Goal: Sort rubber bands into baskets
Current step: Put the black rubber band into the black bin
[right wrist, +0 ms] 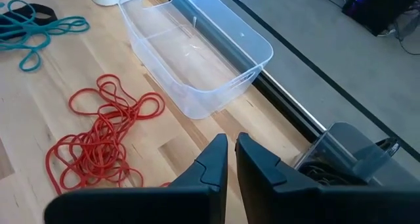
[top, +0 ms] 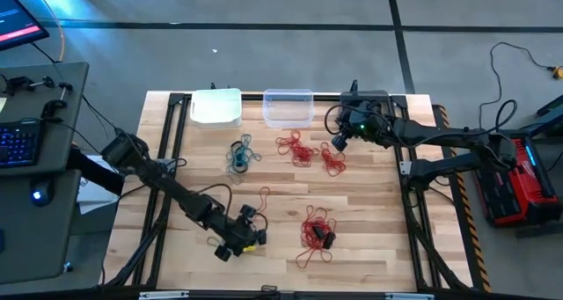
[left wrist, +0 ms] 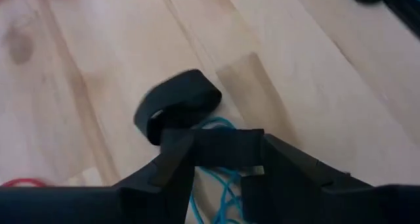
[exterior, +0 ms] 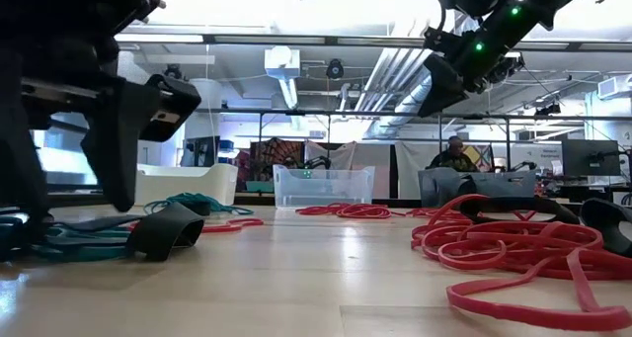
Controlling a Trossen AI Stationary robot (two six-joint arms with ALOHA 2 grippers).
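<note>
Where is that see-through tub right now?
The clear basket sits at the table's far edge in the high view, between the white basket and the right gripper.

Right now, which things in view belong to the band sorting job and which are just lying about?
Job:
rubber bands: red bunch, teal bunch
white basket
clear basket
dark grey basket

Lying about:
keyboard
red case
</note>
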